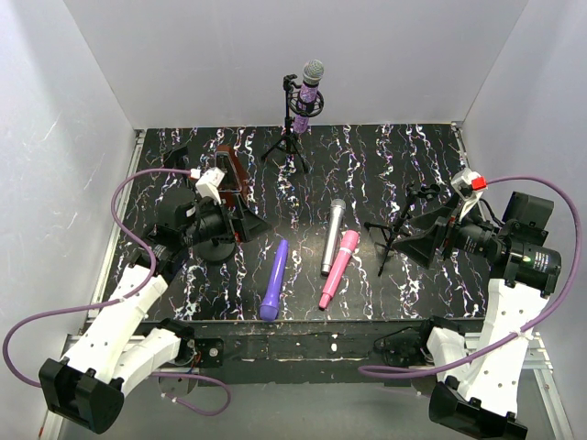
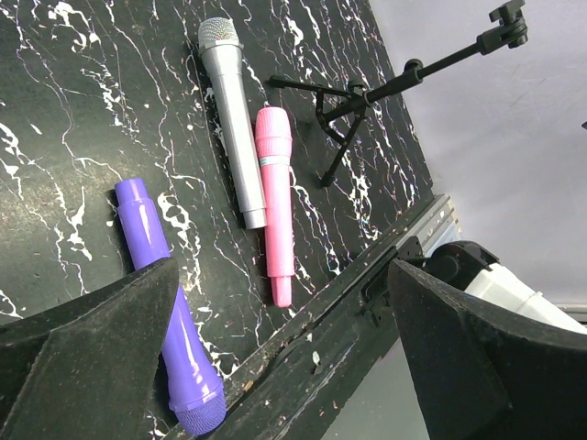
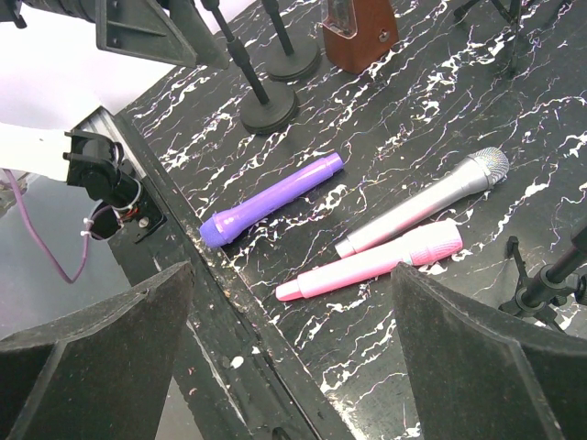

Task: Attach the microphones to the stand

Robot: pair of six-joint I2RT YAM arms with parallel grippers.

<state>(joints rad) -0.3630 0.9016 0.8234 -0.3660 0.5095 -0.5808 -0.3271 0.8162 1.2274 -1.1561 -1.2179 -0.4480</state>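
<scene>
four microphones [image 1: 331, 236] – four stands [image 1: 292, 142] – one box [image 1: 230, 172]

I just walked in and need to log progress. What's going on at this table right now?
One glittery purple microphone already sits in the back stand. The violet microphone, silver microphone and pink microphone lie loose on the table. The left gripper and right gripper hover open and empty, and a second tripod stand holds nothing.

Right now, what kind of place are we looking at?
Probably a lab robot cell: white walls box in a black marbled table, left arm and right arm bolted at its near edge, pink microphone and violet microphone laid out.
</scene>
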